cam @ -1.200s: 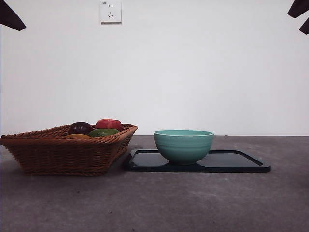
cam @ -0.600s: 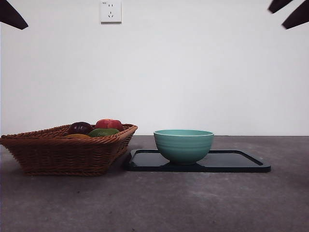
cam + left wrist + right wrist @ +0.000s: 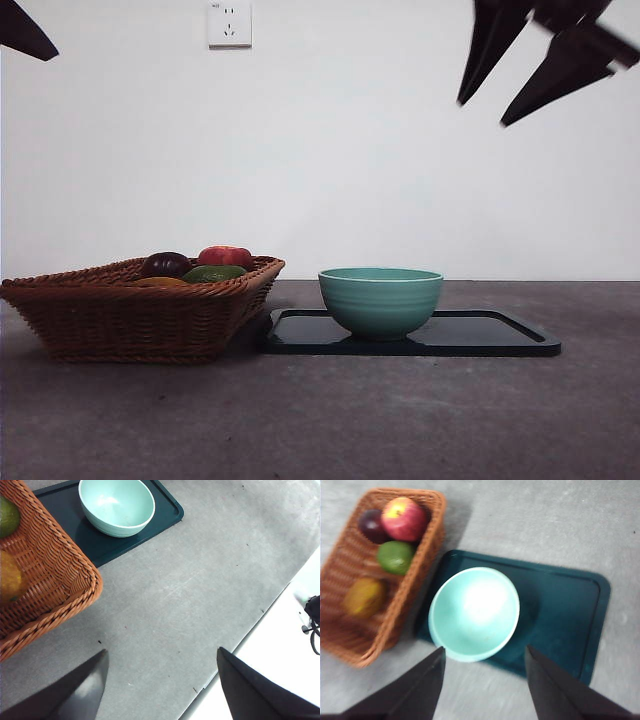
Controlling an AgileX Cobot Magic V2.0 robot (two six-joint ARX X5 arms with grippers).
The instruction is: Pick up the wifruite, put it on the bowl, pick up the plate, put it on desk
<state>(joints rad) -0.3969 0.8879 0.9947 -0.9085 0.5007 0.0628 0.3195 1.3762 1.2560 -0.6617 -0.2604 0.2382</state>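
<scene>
Both of my pincers are empty with jaws spread wide. My right pincer point(image 3: 505, 110) hangs high in the air above the bowl and tray, its two dark jaws pointing down and apart; my left pincer point(image 3: 160, 680) waits off to the side over bare tabletop, showing in the front view only as a black tip at the top corner.

The wifruite point(image 3: 364, 598) lies in the wicker basket point(image 3: 350, 640), toward the end farthest from the apple. It is a small oval fruit with dull golden-brown skin, a little blurred in my right wrist view; from the front only a thin golden sliver of it point(image 3: 160, 282) shows above the basket rim. Next to it in the basket sits a green fruit point(image 3: 395, 557), and beyond that a red apple point(image 3: 404, 519) with a yellow patch, touching a dark purple round fruit point(image 3: 371, 526).

Just beside the basket stands the bowl point(image 3: 380, 300), teal-green with faint ridges around its outside and a pale rim, upright and empty. It rests on a flat dark tray point(image 3: 500, 335) with rounded corners and a low raised edge, at the tray's basket-side end. Basket and tray both sit on the grey mottled tabletop point(image 3: 320, 420). A white wall with a socket plate point(image 3: 229, 23) rises behind.
</scene>
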